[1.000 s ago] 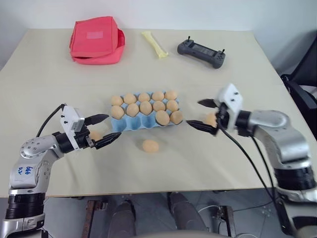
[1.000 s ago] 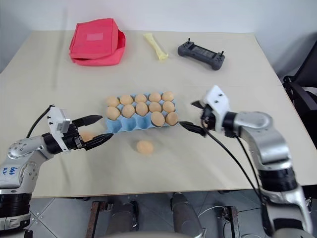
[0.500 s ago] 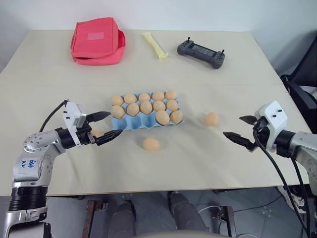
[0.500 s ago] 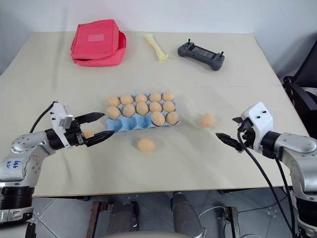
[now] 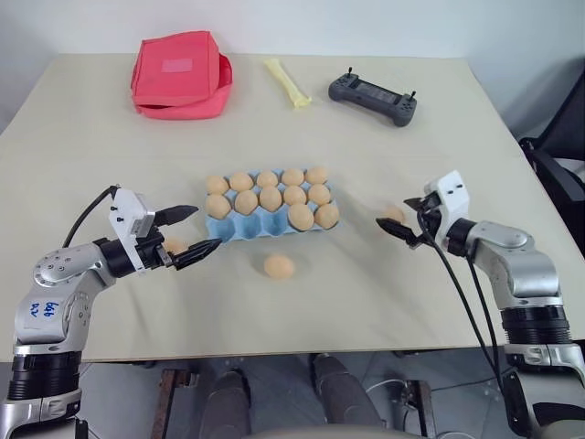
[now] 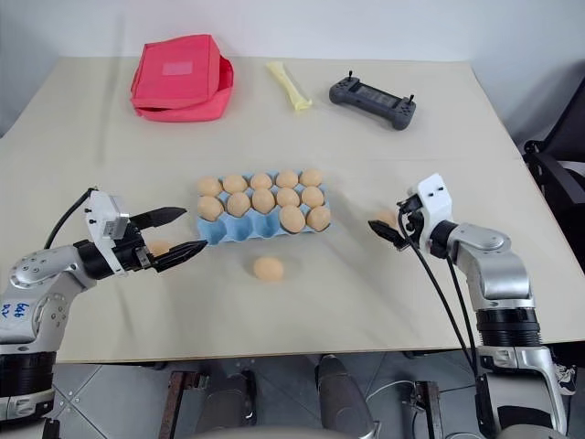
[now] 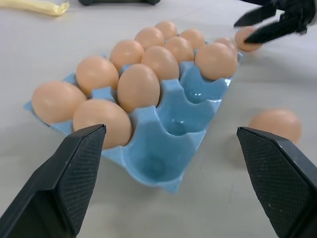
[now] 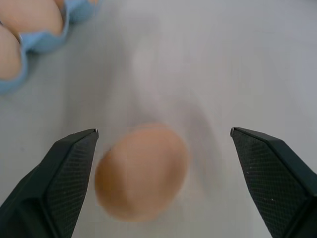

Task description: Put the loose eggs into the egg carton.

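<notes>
1. Nearest us, low in the centre, one loose egg (image 5: 279, 266) is lying untouched.
2. At lower left, our left gripper (image 5: 186, 235) is hovering wide open and empty around another egg (image 5: 175, 246).
3. At right, our right gripper (image 5: 402, 219), which swung out half a second ago, is coming back wide open around the third egg (image 8: 142, 170), so a grasp looks close.
4. Further up, the egg carton (image 5: 239, 230) is holding twelve eggs, three front cups empty.

Egg carton (image 5: 271, 212) mid-frame on bench (image 5: 384, 293); loose eggs (image 5: 279, 266) below, left, right; pouch (image 5: 179, 75) upper left; controller (image 5: 372, 96) upper right.
</notes>
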Action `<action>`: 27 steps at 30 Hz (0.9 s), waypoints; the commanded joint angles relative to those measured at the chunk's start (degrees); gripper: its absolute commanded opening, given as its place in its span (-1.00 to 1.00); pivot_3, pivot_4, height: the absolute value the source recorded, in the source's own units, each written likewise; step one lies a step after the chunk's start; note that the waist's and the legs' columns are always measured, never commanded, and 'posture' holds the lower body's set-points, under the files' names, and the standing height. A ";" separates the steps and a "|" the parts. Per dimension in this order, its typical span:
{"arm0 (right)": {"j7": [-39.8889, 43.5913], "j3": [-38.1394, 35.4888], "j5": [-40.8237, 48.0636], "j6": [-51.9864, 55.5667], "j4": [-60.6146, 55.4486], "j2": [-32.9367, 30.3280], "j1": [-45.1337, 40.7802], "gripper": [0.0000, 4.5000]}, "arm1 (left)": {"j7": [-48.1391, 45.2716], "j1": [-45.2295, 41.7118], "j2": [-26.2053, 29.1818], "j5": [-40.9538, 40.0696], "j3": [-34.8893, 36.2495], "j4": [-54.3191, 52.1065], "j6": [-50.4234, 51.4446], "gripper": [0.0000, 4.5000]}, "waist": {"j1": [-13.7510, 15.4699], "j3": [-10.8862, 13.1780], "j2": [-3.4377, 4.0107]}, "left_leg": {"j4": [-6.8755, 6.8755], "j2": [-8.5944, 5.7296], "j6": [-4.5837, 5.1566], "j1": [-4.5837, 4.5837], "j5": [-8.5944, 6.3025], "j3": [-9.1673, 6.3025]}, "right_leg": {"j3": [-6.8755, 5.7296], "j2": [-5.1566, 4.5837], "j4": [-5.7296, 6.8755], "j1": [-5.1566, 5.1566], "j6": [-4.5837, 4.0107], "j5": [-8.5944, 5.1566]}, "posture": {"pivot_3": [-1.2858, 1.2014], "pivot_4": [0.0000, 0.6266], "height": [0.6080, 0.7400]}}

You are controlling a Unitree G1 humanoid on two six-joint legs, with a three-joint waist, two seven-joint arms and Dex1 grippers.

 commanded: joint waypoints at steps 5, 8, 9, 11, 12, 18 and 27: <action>0.57 -0.72 1.24 0.17 -3.17 0.43 -0.53 0.28 | 1.53 1.73 0.83 -1.59 2.70 -4.55 0.90 1.00 | 0.02 0.01 0.01 | 0.01 0.00 0.00 0.00 -0.01 0.01 | 0.00 0.00 0.00 0.00 0.00 0.00 | 0.03 -0.52 1.00; 0.90 -1.31 2.04 1.77 -7.14 -0.65 -0.26 -0.08 | 1.84 2.22 1.11 -1.76 3.10 -5.01 1.11 1.00 | -0.06 0.01 0.02 | 0.02 0.00 0.00 0.01 -0.01 -0.01 | -0.01 0.00 0.03 0.00 0.00 0.00 | 0.03 -0.52 1.00; 1.05 -1.45 2.41 2.46 -8.69 -0.96 -0.23 -0.09 | 1.90 2.31 1.17 -1.81 3.22 -5.06 1.15 1.00 | -0.10 0.01 0.02 | 0.02 0.00 0.00 0.01 -0.01 0.00 | 0.00 0.00 0.02 0.00 0.00 0.00 | 0.03 -0.52 1.00; 1.35 -1.65 3.52 4.14 -11.89 -1.47 -0.51 -0.09 | 2.07 2.48 1.28 -1.93 3.37 -5.26 1.25 1.00 | -0.11 0.01 0.02 | 0.02 0.00 0.00 0.01 -0.01 0.00 | 0.00 0.00 0.02 -0.01 -0.02 -0.01 | 0.03 -0.52 1.00; 1.49 -1.56 4.05 5.02 -13.43 -1.69 -0.84 -0.09 | 2.15 2.50 1.31 -1.95 3.41 -5.29 1.26 1.00 | -0.08 0.01 0.02 | 0.02 0.00 0.00 0.01 -0.01 0.00 | 0.00 0.00 0.02 -0.01 -0.02 -0.01 | 0.03 -0.52 1.00; 2.01 2.11 7.53 10.75 -20.69 0.27 -6.40 -0.09 | 2.72 2.41 1.06 -1.87 3.62 -5.49 1.37 1.00 | -0.18 0.02 0.03 | 0.02 0.00 0.00 0.01 -0.01 0.01 | 0.01 0.00 0.01 -0.02 -0.13 -0.07 | 0.03 -0.52 1.00; 3.87 15.61 3.95 4.71 -12.50 13.99 -16.44 -0.09 | 4.15 3.21 0.81 -1.94 4.25 -6.92 1.25 1.00 | -1.34 0.01 0.03 | -0.03 0.01 -0.01 -0.04 -0.02 -0.01 | -0.01 0.00 0.01 -0.05 -0.01 0.00 | 0.03 -0.52 1.00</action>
